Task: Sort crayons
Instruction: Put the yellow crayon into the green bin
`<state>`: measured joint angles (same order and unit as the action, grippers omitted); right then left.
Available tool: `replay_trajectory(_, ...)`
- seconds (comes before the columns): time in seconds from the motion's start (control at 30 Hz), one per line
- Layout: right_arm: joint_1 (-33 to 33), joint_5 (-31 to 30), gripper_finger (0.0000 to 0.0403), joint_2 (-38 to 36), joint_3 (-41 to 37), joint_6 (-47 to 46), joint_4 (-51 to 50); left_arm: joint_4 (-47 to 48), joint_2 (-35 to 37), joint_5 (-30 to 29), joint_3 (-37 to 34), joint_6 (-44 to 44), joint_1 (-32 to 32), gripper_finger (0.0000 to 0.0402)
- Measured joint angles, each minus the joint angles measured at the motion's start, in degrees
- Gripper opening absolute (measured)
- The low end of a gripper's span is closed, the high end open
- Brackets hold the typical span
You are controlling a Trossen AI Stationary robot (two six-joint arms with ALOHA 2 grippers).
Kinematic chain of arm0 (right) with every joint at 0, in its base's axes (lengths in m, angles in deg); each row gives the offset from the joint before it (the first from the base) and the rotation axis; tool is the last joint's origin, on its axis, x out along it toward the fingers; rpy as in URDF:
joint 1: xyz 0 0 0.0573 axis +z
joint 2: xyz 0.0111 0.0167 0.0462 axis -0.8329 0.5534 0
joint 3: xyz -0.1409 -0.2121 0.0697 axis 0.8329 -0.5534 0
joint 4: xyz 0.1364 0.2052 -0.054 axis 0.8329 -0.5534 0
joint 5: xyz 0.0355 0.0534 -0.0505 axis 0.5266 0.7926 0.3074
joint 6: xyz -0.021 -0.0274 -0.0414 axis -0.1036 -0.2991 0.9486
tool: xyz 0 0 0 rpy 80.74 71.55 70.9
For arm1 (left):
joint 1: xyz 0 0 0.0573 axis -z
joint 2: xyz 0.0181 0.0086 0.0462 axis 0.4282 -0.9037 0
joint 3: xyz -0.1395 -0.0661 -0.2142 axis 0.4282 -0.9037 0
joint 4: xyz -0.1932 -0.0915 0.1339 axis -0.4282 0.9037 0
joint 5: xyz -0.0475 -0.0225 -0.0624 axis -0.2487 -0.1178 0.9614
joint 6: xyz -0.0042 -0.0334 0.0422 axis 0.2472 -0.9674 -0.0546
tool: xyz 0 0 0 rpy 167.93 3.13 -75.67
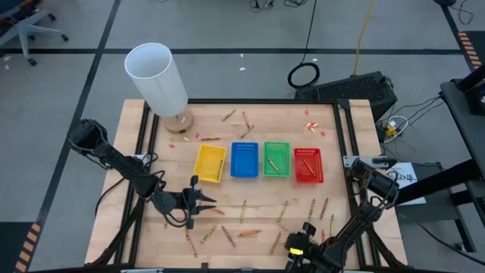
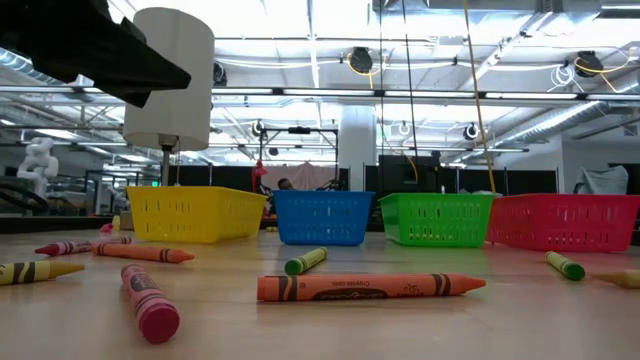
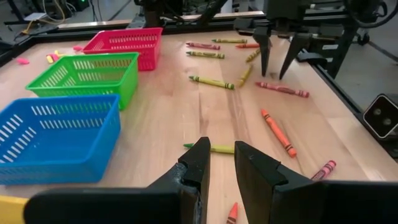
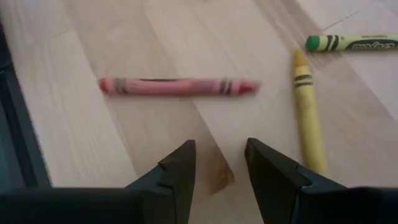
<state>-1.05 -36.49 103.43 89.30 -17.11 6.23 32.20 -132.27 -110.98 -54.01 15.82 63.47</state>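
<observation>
Crayons (image 1: pixel 250 233) scattered on wooden table (image 1: pixel 227 182) — concrete floor (image 1: pixel 227 30) around.

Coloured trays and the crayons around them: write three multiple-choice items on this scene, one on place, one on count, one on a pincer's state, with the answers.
1. Which tray stands between the yellow tray and the green tray?
A. red
B. blue
C. none

2. How many coloured trays are on the table?
A. three
B. four
C. five

3. What is the right pincer doing?
A. open and empty above the wood
B. shut on a crayon
C. resting inside a tray

Answers:
1 B: the high view shows the blue tray between the yellow tray and the green tray.
2 B: those three plus the red tray stand in one row on the table.
3 A: the right pincer has parted, empty fingers, with a red crayon lying ahead of them.
</observation>
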Motion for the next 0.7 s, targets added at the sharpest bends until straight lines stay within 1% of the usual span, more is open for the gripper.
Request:
replay_trajectory(0.3, -0.1, 0.2, 0.013, -0.9, 0.0, -0.4, -1.0, 0.0, 0.0, 0.0, 0.0, 0.0, 0.3, 0.0074)
replay_trajectory(0.53, -0.3, -3.1, 0.013, -2.8, -0.2, 0.8, -11.0, -0.1, 0.0, 0.0, 0.0, 0.0, 0.3, 0.0074)
replay_trajectory(0.7, -0.3, -7.2, 0.013, -2.8, -0.2, 4.4, -17.0, -0.4, 0.0, 0.0, 0.0, 0.1, 0.3, 0.0074)
